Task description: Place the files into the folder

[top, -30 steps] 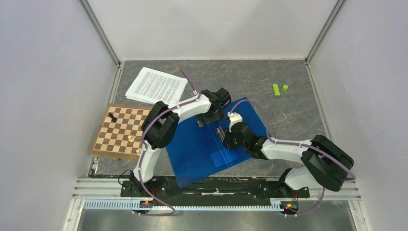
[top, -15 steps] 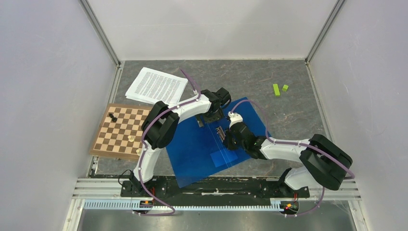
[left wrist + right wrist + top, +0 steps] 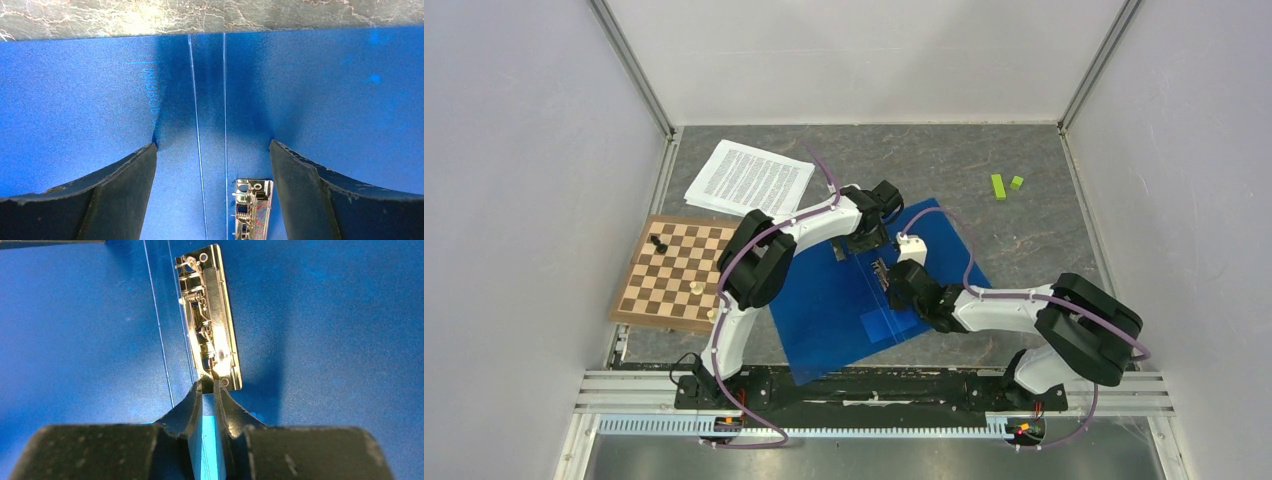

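Right wrist view is showing the right gripper (image 3: 208, 386) with its fingers drawn almost together, only a sliver of blue between them, and its tips meeting the near end of the metal clip (image 3: 209, 315). Whether they are actually nipping the clip's lever I cannot tell. The clip is running straight ahead of those fingertips, just right of the spine creases of the opened folder (image 3: 325, 340).

The left gripper (image 3: 214, 150) is standing spread wide, grasping nothing. Its fingers are straddling the creases and seemingly bearing down on the blue sheet, with the clip's far end peeking in between them on the wrist side.

The step appears to be raising the clip's lever. To do it well, the right fingers are needing a firm bite on the lever itself, not the base plate, and a slow lift. Meanwhile the left should be pinning the folder flat so it does not rise.

The files (image 3: 749, 180) are lying well apart from both grippers, off beyond the left one to its left, outside the folder.
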Robot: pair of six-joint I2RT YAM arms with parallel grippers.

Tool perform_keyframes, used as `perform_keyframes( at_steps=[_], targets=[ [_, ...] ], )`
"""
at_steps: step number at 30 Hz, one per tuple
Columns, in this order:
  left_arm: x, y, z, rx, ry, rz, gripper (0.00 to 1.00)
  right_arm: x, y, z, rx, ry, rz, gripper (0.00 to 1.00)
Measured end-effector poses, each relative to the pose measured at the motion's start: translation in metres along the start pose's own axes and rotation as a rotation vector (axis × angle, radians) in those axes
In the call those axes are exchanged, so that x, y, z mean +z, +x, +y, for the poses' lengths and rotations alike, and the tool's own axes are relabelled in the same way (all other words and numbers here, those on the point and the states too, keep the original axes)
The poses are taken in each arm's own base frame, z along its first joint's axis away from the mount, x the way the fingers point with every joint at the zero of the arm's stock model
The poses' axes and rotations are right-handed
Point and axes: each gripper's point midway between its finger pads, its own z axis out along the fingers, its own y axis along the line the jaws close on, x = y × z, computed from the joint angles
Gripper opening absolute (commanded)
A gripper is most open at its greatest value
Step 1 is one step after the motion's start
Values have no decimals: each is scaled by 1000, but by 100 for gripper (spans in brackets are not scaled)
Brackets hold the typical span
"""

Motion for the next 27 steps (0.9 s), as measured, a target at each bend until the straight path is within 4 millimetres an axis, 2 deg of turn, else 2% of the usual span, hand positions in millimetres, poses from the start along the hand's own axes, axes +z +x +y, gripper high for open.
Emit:
perform_keyframes(
  at_steps=[15, 27],
  targets=[
    [1, 0, 1, 20, 11, -7, 89, 6, -1, -10, 34, 133, -73, 0],
    [5, -2, 5, 7, 34, -37, 89, 15, -6, -15, 51, 203, -37, 10]
  ],
)
